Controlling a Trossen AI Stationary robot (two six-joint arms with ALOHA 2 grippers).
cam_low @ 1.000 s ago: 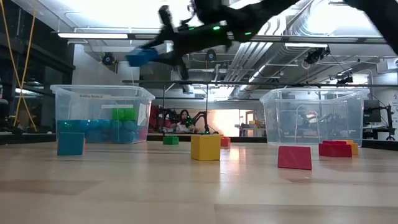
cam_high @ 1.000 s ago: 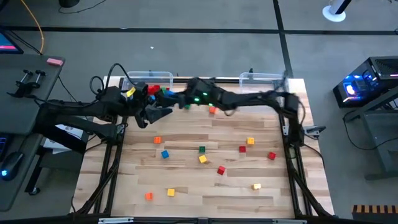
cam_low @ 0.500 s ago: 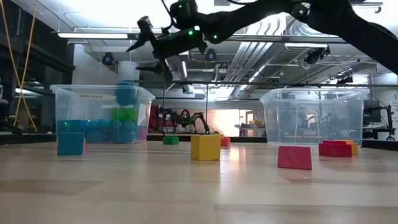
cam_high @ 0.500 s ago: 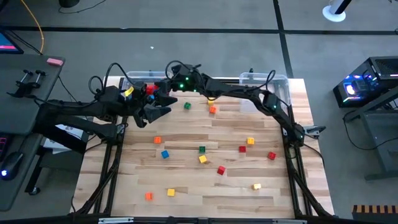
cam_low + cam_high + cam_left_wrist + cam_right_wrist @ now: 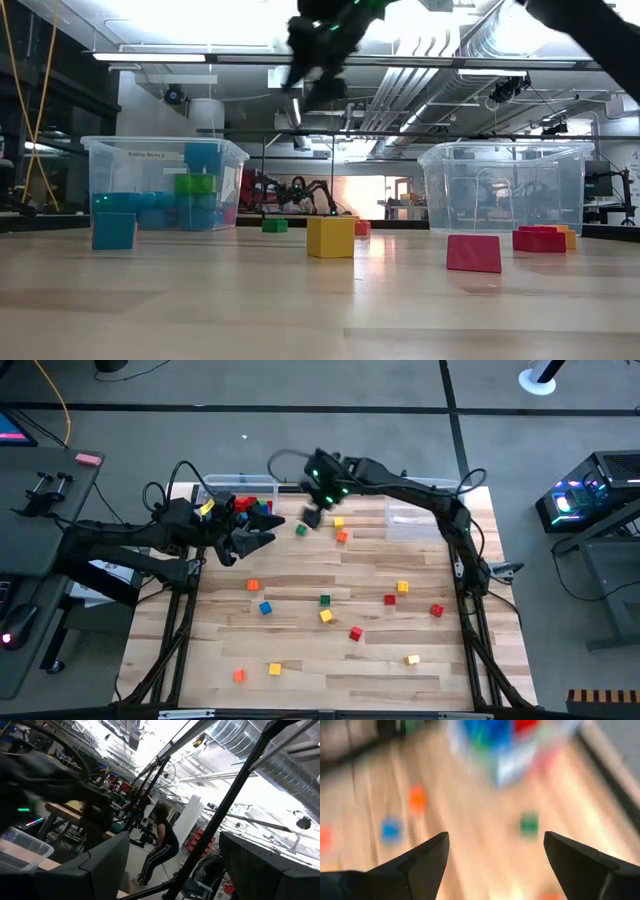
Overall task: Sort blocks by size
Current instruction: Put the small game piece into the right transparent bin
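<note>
your right gripper (image 5: 311, 517) hangs empty, jaws spread wide, in the air just off the clear plastic bin of bigger bricks (image 5: 232, 484) at the table's 11 o'clock corner. the nearest loose pieces, a small green plastic cube (image 5: 300, 530) and a small yellow plastic cube (image 5: 342, 537), sit on the wooden table (image 5: 300, 650) just toward 5 o'clock of those fingers, so i'd judge this arm the nearer one. the second clear bin (image 5: 420, 487) lies toward 3 o'clock. your left gripper (image 5: 262, 532) waits beside the full bin, also open.
</note>
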